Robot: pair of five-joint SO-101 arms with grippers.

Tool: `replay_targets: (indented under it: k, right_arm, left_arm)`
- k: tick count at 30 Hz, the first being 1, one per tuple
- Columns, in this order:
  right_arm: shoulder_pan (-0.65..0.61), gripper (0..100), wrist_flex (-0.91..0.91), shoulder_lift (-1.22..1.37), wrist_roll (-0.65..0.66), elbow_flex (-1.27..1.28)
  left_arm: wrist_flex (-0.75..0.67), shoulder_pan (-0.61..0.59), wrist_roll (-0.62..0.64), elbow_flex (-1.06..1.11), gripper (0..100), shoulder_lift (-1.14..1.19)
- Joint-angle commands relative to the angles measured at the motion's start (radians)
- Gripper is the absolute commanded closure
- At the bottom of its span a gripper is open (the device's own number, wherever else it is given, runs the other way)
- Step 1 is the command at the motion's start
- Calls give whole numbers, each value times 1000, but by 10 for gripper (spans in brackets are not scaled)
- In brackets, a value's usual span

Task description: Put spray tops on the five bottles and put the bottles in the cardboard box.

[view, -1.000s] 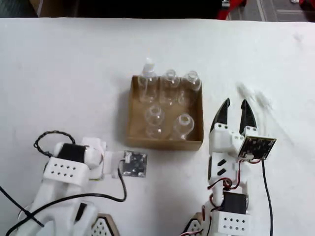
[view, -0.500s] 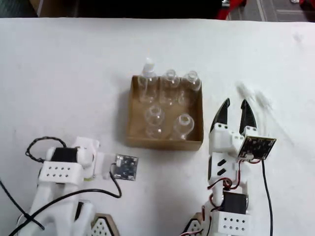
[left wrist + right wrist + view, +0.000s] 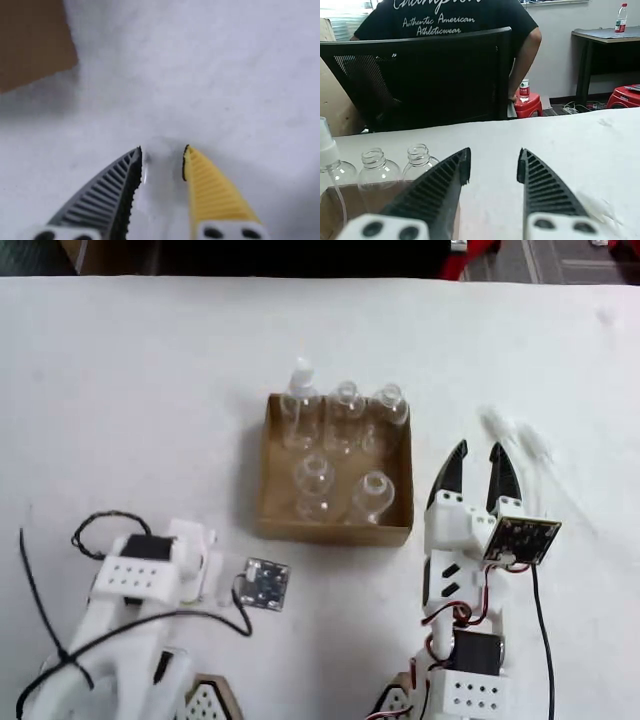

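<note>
Box [image 3: 330, 533] holds five bottles [image 3: 370, 495], one capped. Right claw [image 3: 476, 452] apart; left claw [image 3: 161, 150] clamped on a blurred white top [image 3: 162, 192]. Loose tops [image 3: 515, 435] barely discernible on surface [image 3: 150, 360].

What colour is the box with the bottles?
Brown; the cardboard box shows best in the high view.

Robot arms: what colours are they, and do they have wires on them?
The left arm and right arm are chunky white plastic with black cables; the right also has red wires. The right end effector is black, ribbed and pointed. The left end effector is grey and yellow.
</note>
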Motion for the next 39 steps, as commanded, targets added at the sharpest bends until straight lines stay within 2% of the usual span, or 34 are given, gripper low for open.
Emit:
replay_targets:
  k: [1,5,14,18,22,26,28,32,35,37,39]
  right_arm:
    - [-2,865,4,1,9,8]
    - [-2,865,4,1,9,8]
    - [-2,865,4,1,9,8]
    - [-2,865,4,1,9,8]
    - [-2,865,4,1,9,8]
    - [-2,865,4,1,9,8]
    - [-2,865,4,1,9,8]
    - [-2,865,4,1,9,8]
    - [-2,865,4,1,9,8]
    - [-2,865,4,1,9,8]
    - [-2,865,4,1,9,8]
  left_arm:
    - [-25,-38,-5,-109,875,166]
    - [-20,-38,-5,-155,875,254]
    - [-28,-36,-5,-163,882,265]
    - [-26,-30,-5,-167,974,257]
    - [-20,-12,29,-169,974,255]
    - [3,12,169,-236,979,255]
    - [78,33,313,-318,979,255]
    - [264,82,712,-526,979,255]
    - [348,104,964,-658,979,255]
    - [402,116,1068,-721,979,255]
    - [448,136,1115,-772,979,255]
